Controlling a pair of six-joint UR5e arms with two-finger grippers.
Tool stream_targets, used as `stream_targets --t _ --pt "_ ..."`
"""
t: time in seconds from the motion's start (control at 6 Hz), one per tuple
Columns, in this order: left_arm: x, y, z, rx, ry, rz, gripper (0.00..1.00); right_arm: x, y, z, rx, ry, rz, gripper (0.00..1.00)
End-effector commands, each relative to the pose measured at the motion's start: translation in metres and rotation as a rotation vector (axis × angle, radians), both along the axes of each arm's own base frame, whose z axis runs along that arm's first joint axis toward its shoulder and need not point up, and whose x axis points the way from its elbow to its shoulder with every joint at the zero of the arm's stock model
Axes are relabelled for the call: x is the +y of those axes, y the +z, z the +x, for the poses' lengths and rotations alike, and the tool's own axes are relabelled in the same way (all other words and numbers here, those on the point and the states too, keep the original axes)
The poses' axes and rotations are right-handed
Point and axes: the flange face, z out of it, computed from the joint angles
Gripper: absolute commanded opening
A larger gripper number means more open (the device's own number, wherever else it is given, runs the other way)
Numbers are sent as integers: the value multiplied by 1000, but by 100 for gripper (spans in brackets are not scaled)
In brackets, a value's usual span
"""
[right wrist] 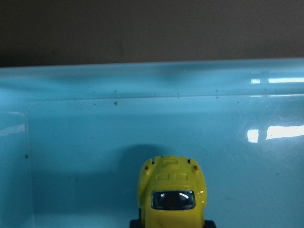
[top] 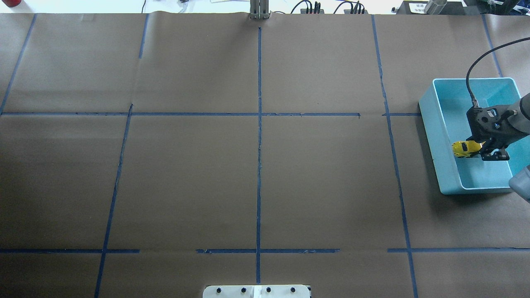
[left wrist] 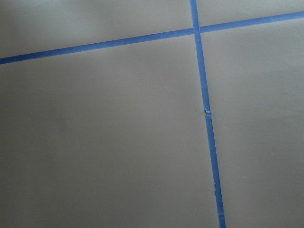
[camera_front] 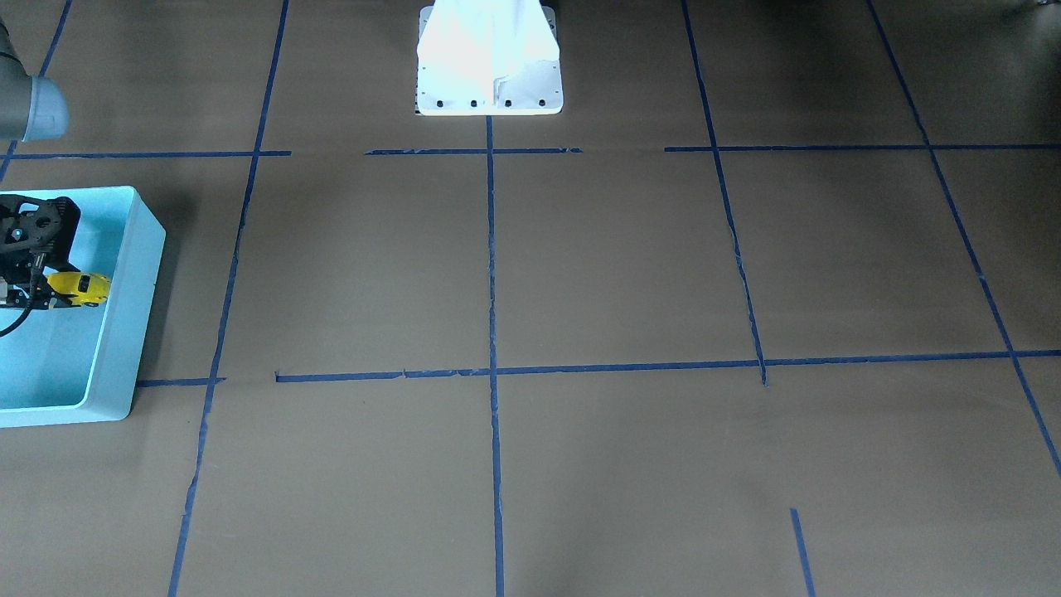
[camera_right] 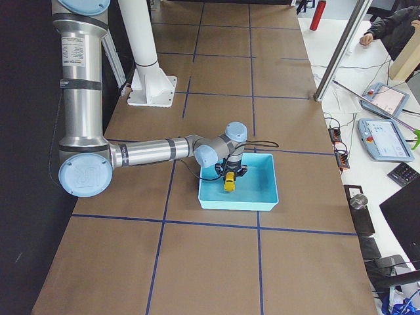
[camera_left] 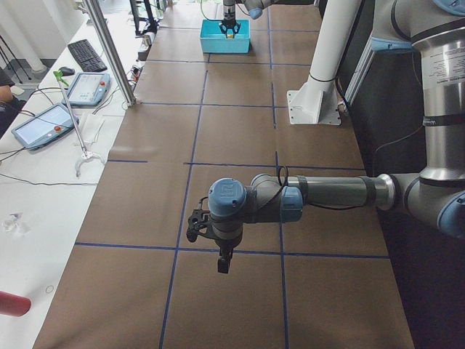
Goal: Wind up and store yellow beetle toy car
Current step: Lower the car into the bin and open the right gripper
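Observation:
The yellow beetle toy car [top: 464, 148] is held in my right gripper [top: 482, 151], inside the light blue bin [top: 430, 124] and near its inner long wall. In the front-facing view the car [camera_front: 79, 288] sticks out from the gripper [camera_front: 37, 290] over the bin's floor. The right wrist view shows the car's [right wrist: 172, 197] rounded yellow body and dark window low in the middle, with its shadow on the bin floor. My left gripper [camera_left: 221, 265] hangs over bare table at the other end; I cannot tell whether it is open or shut.
The table is covered in brown paper with a grid of blue tape lines [top: 259, 124]. The robot's white base [camera_front: 489, 62] stands at the table's edge. The left wrist view shows only paper and tape [left wrist: 204, 109]. Tablets and a keyboard lie beyond the table's far side [camera_left: 87, 54].

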Motion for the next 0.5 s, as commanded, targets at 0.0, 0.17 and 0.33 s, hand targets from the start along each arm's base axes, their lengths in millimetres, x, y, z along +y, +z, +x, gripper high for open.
stream_targets --t 0.0,0.17,0.33 --pt "0 -2 0 0 -3 0 100 -1 1 0 1 1 -2 45" --pt "0 -2 1 14 -5 -6 100 0 5 0 5 14 -20 92" --pt "2 3 5 78 -9 -27 100 -1 3 -1 0 13 -21 100"
